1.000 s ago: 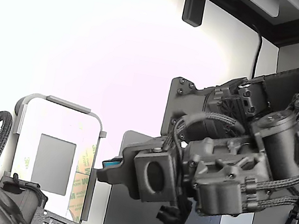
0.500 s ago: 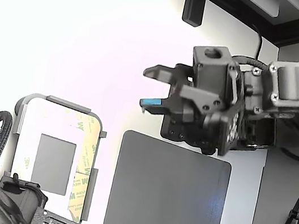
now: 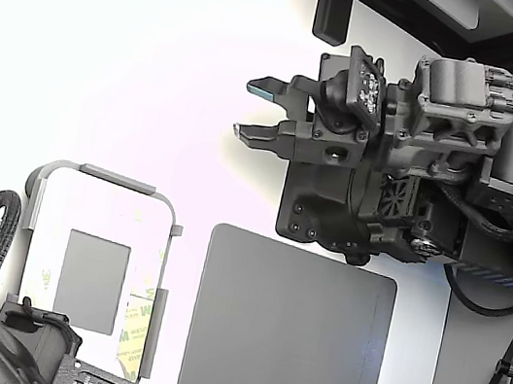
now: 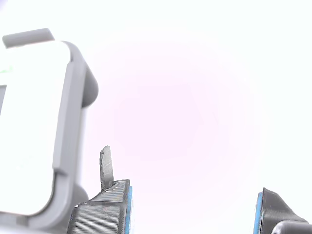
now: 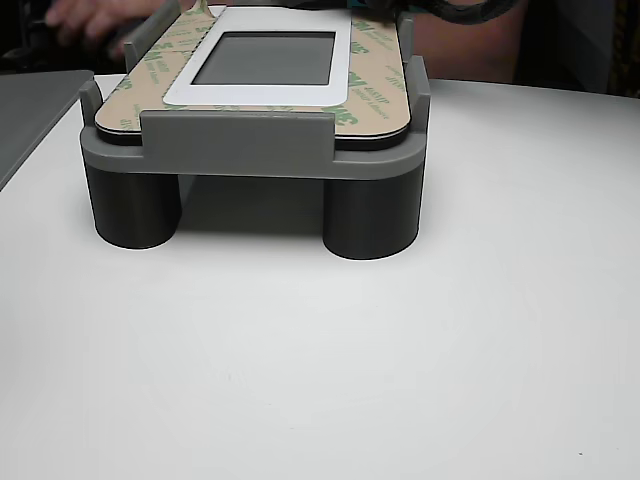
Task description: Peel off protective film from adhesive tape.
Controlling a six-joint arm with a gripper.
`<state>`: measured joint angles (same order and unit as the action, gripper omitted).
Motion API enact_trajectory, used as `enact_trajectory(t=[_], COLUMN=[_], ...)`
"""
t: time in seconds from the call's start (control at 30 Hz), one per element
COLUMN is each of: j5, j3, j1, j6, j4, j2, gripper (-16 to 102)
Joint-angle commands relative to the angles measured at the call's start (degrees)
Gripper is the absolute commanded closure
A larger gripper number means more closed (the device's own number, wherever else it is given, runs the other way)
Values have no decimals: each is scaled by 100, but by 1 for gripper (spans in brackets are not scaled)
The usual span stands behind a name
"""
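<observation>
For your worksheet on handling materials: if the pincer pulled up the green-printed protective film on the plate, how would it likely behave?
The protective film lies flat and thin along the white plate, so it would probably bend limply rather than hold shape. It looks light, likely fluttering once free. The open pincer has narrow tips, so the film could slip out.

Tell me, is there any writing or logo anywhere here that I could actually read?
Green logo print repeats along the protective film strips on the white plate in its grey holder: it reads 3M.
The same green marks on the strip in the exterior view: too small to read.
The gripper and the grey mat show no readable text.
</observation>
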<state>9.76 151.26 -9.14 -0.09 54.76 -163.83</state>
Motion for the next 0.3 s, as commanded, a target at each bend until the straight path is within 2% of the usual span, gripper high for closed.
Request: enact_trajectory(t=[0.0,0.07,0.27], j5=[-475,-686,-598], j3=[-18,-18,0], j1=[-53,-53,-44], j6=[316,457,387], j4=[44,9,18], j2=[-545,-492,-554], gripper=[-14,-14,-14])
